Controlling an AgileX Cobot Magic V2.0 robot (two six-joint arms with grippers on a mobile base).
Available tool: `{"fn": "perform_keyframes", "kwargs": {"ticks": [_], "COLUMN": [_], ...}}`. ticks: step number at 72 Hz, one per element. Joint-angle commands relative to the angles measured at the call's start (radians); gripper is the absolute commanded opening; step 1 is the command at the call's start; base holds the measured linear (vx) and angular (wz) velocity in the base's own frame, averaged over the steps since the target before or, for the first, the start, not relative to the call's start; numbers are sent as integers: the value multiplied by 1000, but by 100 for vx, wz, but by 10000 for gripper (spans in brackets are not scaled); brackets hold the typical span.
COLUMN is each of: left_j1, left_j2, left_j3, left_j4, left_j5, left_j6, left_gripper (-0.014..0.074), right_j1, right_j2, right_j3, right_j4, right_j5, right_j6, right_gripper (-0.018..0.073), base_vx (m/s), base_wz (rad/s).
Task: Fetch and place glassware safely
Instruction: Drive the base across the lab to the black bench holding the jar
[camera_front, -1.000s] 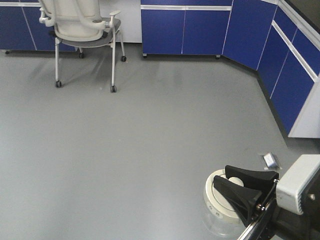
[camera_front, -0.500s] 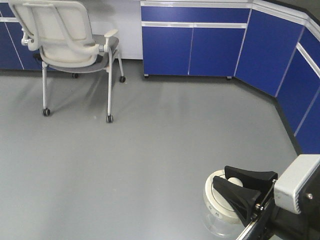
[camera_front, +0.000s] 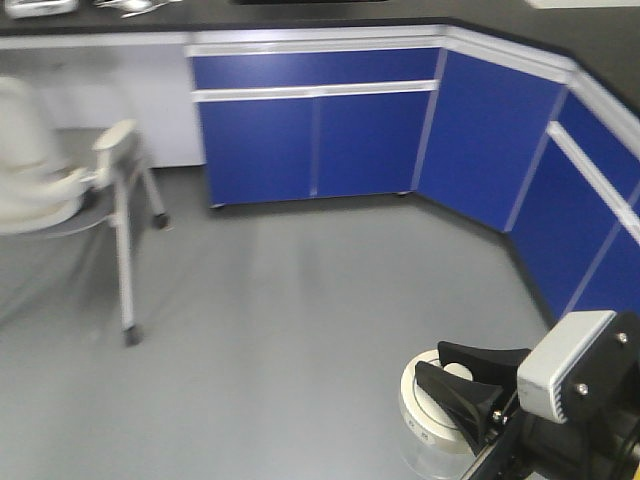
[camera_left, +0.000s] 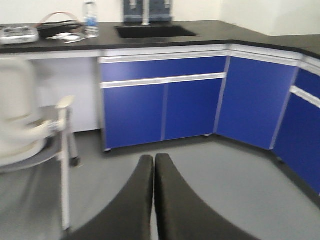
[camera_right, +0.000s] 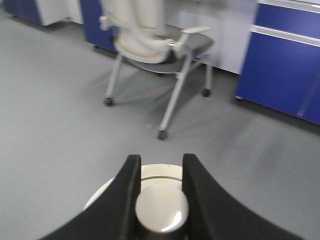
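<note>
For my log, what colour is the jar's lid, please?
Off-white lid; clearest in right wrist view.

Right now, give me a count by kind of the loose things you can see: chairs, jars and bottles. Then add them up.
Off-white wheeled office chair: 1
Small clear glass jar with off-white knobbed lid: 1
Clear bottle standing on the black countertop, at: 1
Total: 3
</note>
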Motion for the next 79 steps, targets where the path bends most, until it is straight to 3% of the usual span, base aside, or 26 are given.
{"fn": "perform_keyframes", "kwargs": {"ticks": [1, 79], "left_j1": [-3, -3], "left_j2": [9, 9], "left_j3": [-27, -27], "left_j4": [-12, -12], "left_j5": [-75, -75], "left_j6": [2, 2], "left_gripper": [-7, -7], "right_j1": [-1, -1], "right_j2": [8, 71], "right_j3": [-33, -33], "right_j4": [-5, -5], "right_j5": [-97, -95], "right_j6": [-3, -3], "right_gripper": [-1, -1], "base_vx": [52, 32], "base_wz": [-77, -92]}}
